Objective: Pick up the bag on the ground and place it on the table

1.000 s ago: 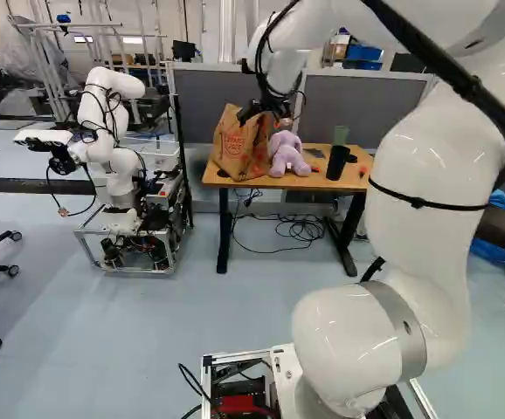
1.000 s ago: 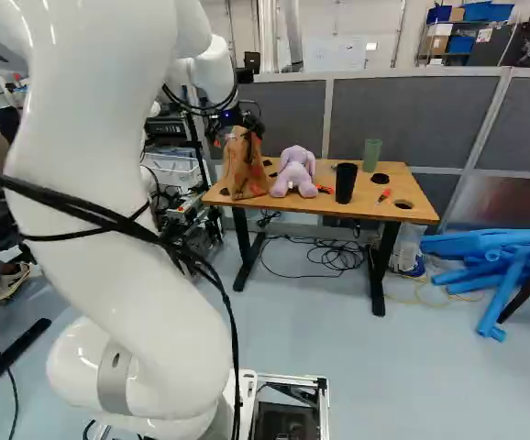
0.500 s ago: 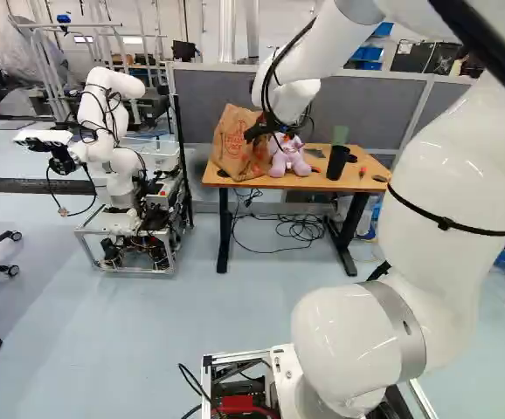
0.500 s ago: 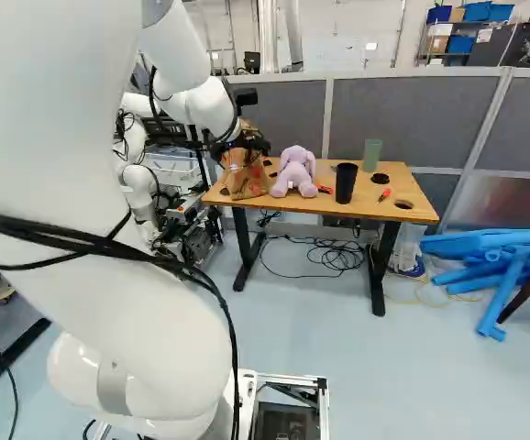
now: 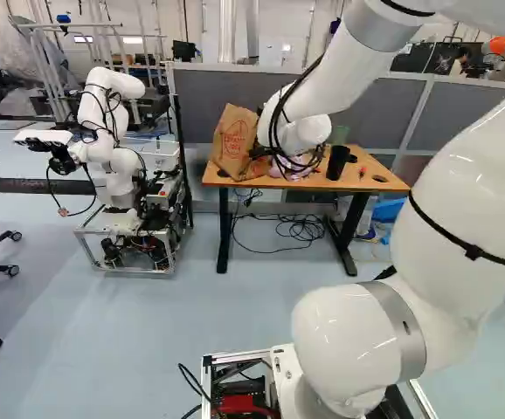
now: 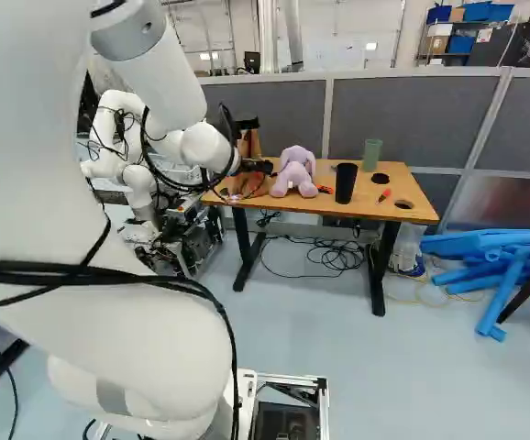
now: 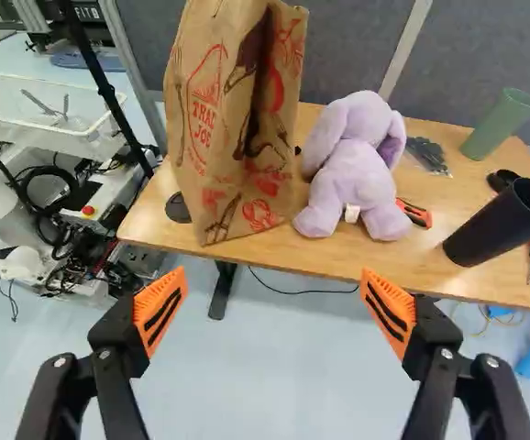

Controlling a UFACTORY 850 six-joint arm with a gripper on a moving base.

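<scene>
I'm seeing the paper bag [image 7: 208, 151] standing on the wooden surface [image 7: 453, 202], near its left front corner; its creased brown sides are showing red lettering and drawings. My hand [image 6: 258, 167] is hanging spread, its 2 ridged orange pads [image 7: 161, 310] standing well apart. A fuzzy lilac plush toy [image 7: 358, 183] is sitting just beside the bag, and a smooth black cup [image 7: 503, 225] is standing near the front edge.

Outstretched arm [image 5: 353, 70] with wide-spread gripper [image 6: 263, 168]
</scene>
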